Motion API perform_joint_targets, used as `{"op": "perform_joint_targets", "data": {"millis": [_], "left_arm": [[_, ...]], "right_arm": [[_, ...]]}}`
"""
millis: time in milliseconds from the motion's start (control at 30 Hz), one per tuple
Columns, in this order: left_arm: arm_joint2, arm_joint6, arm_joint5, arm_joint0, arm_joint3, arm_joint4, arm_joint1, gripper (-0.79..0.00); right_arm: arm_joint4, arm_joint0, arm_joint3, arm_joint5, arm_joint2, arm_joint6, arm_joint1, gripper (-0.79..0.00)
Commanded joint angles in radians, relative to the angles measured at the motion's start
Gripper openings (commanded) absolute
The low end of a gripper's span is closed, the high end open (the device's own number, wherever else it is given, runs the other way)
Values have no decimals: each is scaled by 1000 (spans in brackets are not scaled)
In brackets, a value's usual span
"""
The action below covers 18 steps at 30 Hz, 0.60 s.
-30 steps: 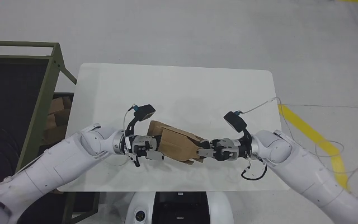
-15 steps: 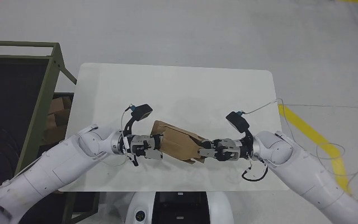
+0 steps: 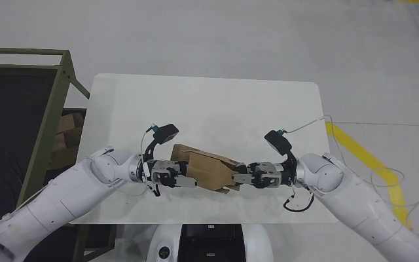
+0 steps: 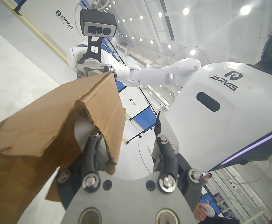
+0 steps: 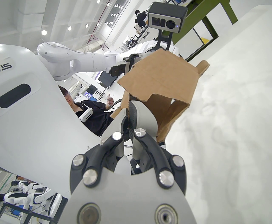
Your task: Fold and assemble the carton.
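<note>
The carton (image 3: pixel 204 169) hangs partly opened over the near part of the table (image 3: pixel 209 105), held between both tools; contact with the table cannot be confirmed. At the carton's right end, the right tool (image 3: pixel 236 178) is closed narrow on one cardboard wall. At the carton's left end, the left tool (image 3: pixel 185 179) stands wide: one finger (image 4: pixel 93 146) sits inside behind a ragged-edged flap, and the other stays outside, gripping nothing. Over the last second the left tool has shifted slightly toward the table's near edge, carrying the carton's left end with it. The right tool has barely moved. Judgement: the sleeve is being worked open and no flap is folded in yet, so assembly is at an early stage. The carton's visible faces carry no print. Beyond the carton, lettering (image 4: pixel 64 19) marks the far wall; it is not transcribed here.
</note>
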Motion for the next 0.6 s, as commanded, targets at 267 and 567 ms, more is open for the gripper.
{"op": "perform_joint_targets", "data": {"millis": [267,567], "left_arm": [[-30,-12,12,23,-7,10,-5,-317],[-48,-24,25,39,-15,11,-7,-446]], "right_arm": [[4,-17,6,-9,22,7,-2,-785],[-10,-30,-1,-25,41,26,-1,-785]]}}
